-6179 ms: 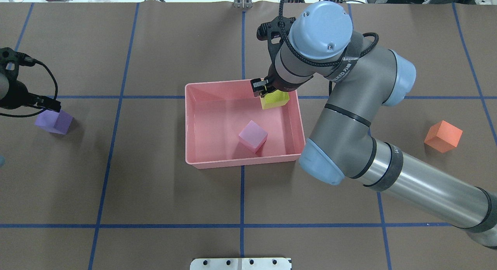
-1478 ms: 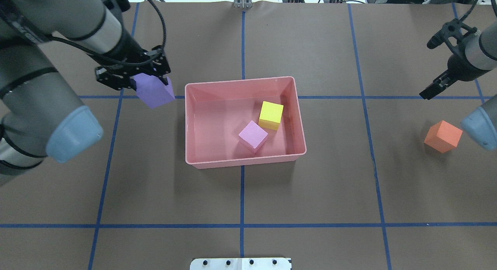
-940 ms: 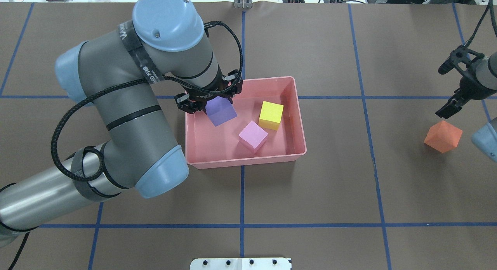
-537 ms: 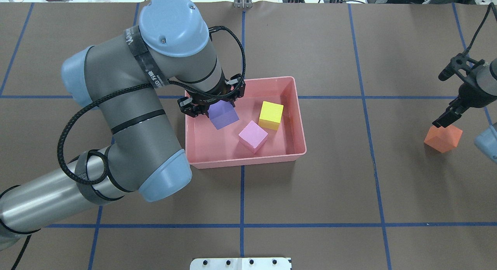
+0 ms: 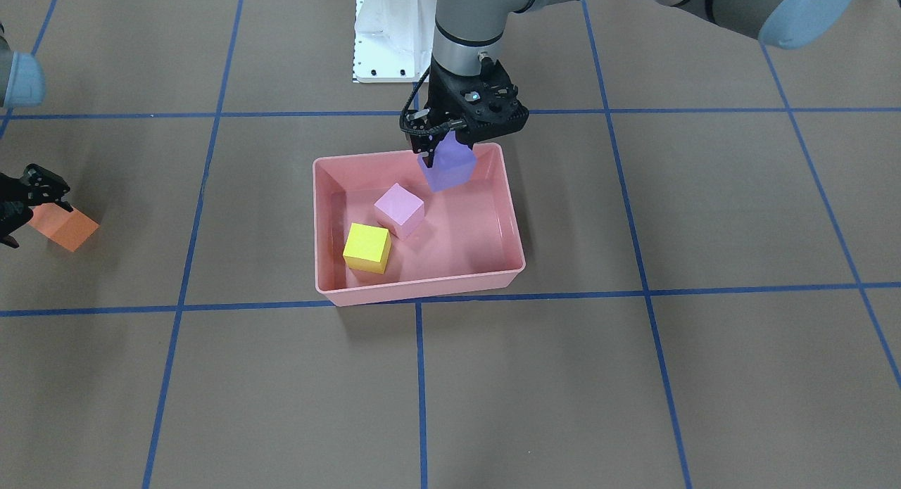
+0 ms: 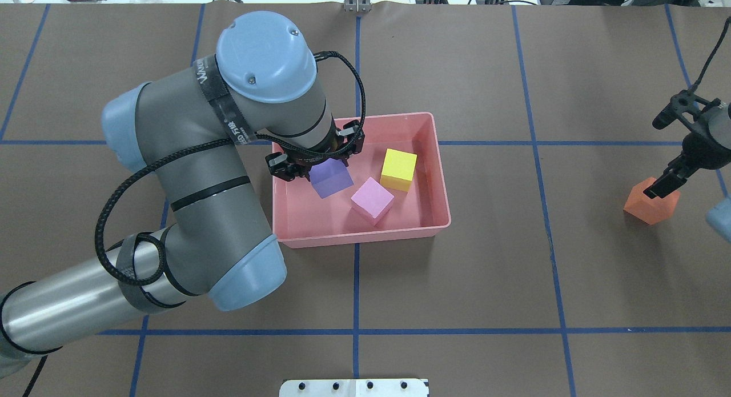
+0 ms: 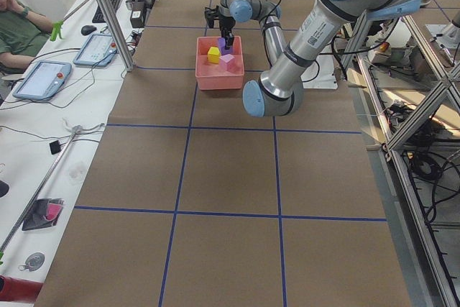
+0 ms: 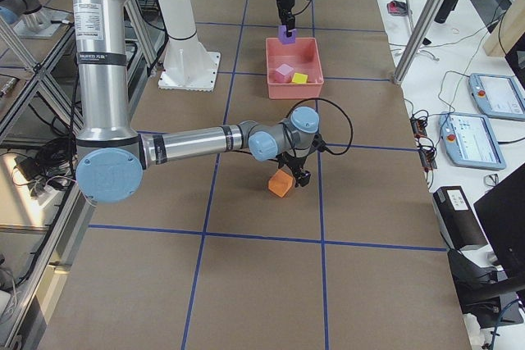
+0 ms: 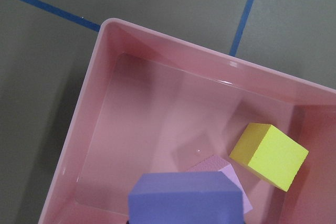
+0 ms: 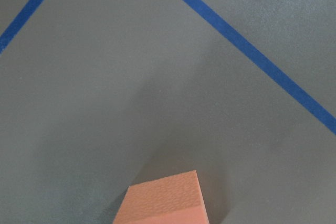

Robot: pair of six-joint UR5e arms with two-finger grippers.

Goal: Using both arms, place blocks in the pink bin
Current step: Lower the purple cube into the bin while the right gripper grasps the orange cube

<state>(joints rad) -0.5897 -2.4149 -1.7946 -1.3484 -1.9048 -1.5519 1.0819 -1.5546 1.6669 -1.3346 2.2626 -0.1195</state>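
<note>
Overhead exterior view: purple block [image 6: 331, 179] gripped by left hand [image 6: 320, 160], held above far-left part of pink bin [image 6: 365, 240]. Yellow block [image 6: 398, 168] and pale pink block [image 6: 372, 200] seen lying inside bin, close together. Orange block [image 6: 648, 205] seen on desk [image 6: 457, 288], well right of bin. Right hand [image 6: 665, 184] positioned at orange block, jaws spread apart.

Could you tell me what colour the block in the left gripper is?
It is a purple block, clearest in the exterior front-facing view.

Grey tubular arms [image 6: 191, 157], light-blue joint caps [image 6: 265, 57], black braided cables [image 6: 357, 91], white-lettered black bands [image 6: 225, 105], silver forearm [image 6: 63, 311]
</note>
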